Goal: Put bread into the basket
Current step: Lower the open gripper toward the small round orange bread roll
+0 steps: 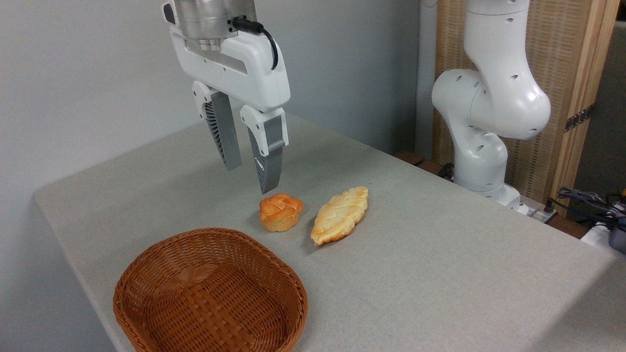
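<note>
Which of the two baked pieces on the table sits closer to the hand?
The round knotted bun, orange-topped, just below the hand. The leaf-shaped pastry is longer, paler and lies further right.

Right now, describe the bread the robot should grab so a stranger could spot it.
Start at the wicker basket at the table's near edge. Just behind it lie two baked pieces, under the gripper. The bread is the left one: small, round, knotted, orange-topped, unlike the longer pale pastry.

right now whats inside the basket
Nothing shows inside the basket: only its woven floor and far wall. The picture's bottom edge cuts off the front of the basket. The bread sits on the table beyond it, below the open fingers.
</note>
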